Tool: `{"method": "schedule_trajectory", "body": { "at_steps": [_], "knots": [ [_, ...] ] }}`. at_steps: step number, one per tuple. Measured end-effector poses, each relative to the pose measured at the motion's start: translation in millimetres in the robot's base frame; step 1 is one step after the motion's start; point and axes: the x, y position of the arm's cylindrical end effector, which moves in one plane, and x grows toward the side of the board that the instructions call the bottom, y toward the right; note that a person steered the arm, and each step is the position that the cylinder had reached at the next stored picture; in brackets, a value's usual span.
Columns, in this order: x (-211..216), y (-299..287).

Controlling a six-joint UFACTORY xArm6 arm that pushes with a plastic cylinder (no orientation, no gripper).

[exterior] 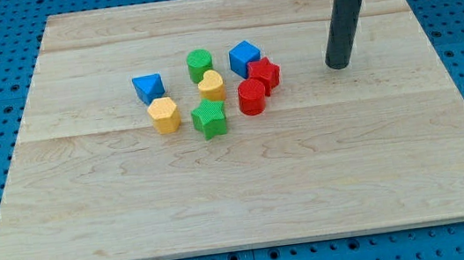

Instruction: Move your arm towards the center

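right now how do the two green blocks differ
The green cylinder is round and sits nearer the view's top; the green star is jagged, nearer the view's bottom. The cylinder stands above the yellow heart, the star below it. Both share one green and lie left of my tip.

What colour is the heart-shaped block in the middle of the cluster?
Yellow: the heart-shaped block shows clearly in the camera view.

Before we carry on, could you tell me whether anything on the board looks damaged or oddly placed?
Nothing stands out. The blocks sit upright in one loose cluster on the wooden board, and my tip rests apart, to the view's right of the red blocks.
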Motion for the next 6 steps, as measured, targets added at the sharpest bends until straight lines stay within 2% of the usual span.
{"method": "schedule_trajectory", "body": {
  "at_steps": [3, 4, 6],
  "knots": [
    [0.0, -1.4],
    [13.1, -0.5],
    [74.4, 15.7]
  ]
}}
